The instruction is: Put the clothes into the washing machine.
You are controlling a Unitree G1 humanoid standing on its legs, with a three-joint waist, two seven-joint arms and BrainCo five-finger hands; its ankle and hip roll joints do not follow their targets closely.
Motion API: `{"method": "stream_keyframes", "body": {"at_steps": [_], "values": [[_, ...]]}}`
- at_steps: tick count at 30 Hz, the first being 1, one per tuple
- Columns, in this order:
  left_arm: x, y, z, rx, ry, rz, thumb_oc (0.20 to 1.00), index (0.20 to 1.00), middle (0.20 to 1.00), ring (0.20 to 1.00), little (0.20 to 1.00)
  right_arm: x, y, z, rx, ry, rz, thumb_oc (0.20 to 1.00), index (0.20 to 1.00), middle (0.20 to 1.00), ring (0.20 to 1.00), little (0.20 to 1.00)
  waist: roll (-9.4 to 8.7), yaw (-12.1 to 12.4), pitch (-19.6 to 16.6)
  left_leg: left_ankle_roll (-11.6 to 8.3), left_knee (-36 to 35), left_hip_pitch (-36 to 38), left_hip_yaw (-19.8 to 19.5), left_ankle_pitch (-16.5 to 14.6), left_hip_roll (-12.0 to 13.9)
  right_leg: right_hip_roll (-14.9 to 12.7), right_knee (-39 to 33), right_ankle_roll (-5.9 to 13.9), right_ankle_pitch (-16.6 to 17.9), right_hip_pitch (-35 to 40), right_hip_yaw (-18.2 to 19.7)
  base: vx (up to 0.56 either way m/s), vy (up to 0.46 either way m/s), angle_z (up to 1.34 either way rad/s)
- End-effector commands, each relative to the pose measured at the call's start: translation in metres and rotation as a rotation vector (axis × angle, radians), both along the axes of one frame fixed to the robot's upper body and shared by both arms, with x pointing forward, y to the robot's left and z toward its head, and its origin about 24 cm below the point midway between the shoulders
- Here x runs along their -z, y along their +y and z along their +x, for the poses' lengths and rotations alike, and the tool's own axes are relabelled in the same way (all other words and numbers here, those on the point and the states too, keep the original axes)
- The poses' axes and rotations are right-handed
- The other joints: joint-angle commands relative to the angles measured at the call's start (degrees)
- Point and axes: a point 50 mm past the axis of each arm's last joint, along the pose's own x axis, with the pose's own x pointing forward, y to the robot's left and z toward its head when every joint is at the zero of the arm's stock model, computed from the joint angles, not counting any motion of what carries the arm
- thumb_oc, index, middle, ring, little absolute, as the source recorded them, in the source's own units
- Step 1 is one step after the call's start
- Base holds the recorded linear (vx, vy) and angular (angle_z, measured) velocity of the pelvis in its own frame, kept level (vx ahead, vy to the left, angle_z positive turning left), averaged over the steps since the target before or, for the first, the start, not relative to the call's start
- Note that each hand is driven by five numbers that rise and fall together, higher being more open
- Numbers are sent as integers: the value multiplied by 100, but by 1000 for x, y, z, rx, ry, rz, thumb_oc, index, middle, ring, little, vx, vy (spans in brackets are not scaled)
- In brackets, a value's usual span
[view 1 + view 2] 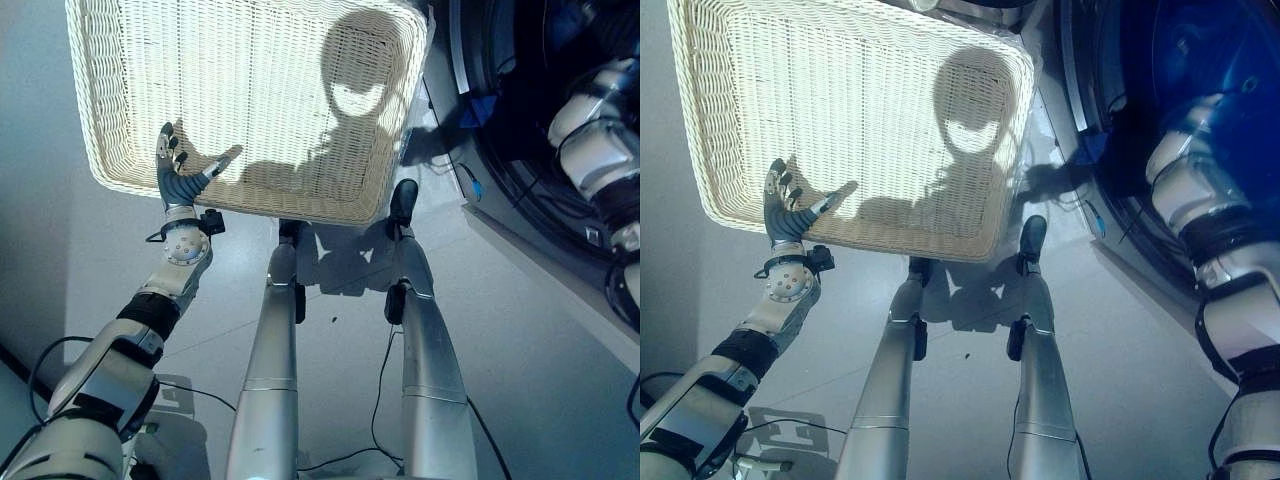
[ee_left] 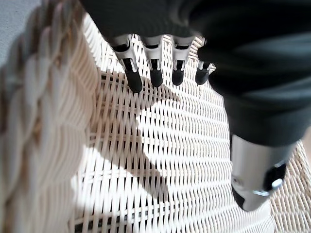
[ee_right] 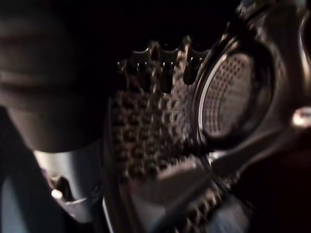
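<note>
1. One white wicker basket [image 1: 250, 90] lies on the floor [image 1: 520, 330].
2. Left hand [image 1: 178, 172], fingers straight, hovers over its near rim.
3. Right hand [image 3: 160, 68], inside the one washing machine drum [image 3: 146, 141] beside the basket, fingers extended.
4. No clothes discernible.

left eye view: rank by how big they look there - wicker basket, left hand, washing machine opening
1. wicker basket, largest by far.
2. washing machine opening, dark, cut off by the view's edge, so its full extent is unsure.
3. left hand, smallest, at the basket's near rim.
</note>
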Motion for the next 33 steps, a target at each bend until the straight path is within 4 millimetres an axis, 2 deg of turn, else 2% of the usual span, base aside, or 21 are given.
{"method": "stream_keyframes", "body": {"at_steps": [1,3,7,8,23,30,33], "values": [[-11,-5,1,6,-64,-15,1000,1000,1000,1000,1000,-24,-14,-18,35,-55,-114,1000,1000,1000,1000,1000,209,-98,-92,602,-546,251,249,214,-605,615,638,310,-687,214,-655,0,0,0],[-12,-7,1,0,-69,-16,1000,1000,1000,1000,1000,-8,-8,-13,-8,1,-117,1000,1000,1000,1000,1000,205,-123,-92,597,-568,257,272,226,-599,612,644,315,-679,202,-656,0,0,0],[-12,-8,1,-6,-72,-20,1000,1000,1000,1000,1000,5,-5,-10,-42,38,-110,1000,1000,1000,1000,1000,207,-156,-92,591,-568,255,300,231,-594,618,660,318,-679,181,-639,0,0,0],[-13,-11,2,-8,-78,-21,1000,1000,1000,1000,1000,16,-1,-6,-71,89,-111,1000,1000,1000,1000,1000,211,-180,-92,584,-577,254,326,234,-593,618,664,324,-672,159,-625,0,0,0],[-23,-22,9,-9,-89,-19,1000,1000,1000,1000,1000,79,19,24,-154,485,-191,1000,1000,1000,1000,1000,225,-206,-92,540,-606,193,419,312,-557,606,725,327,-625,40,-636,0,0,0],[-33,-27,16,5,-92,-6,1000,1000,1000,1000,1000,100,4,38,-32,692,-208,1000,1000,1000,1000,1000,280,-128,-92,530,-671,170,416,394,-556,577,689,332,-572,16,-672,0,0,0],[-36,-28,17,11,-93,-3,1000,1000,1000,1000,1000,99,-2,42,38,741,-203,1000,1000,1000,1000,1000,312,-90,-92,525,-712,179,406,420,-569,579,653,332,-543,13,-680,0,0,0]]}}
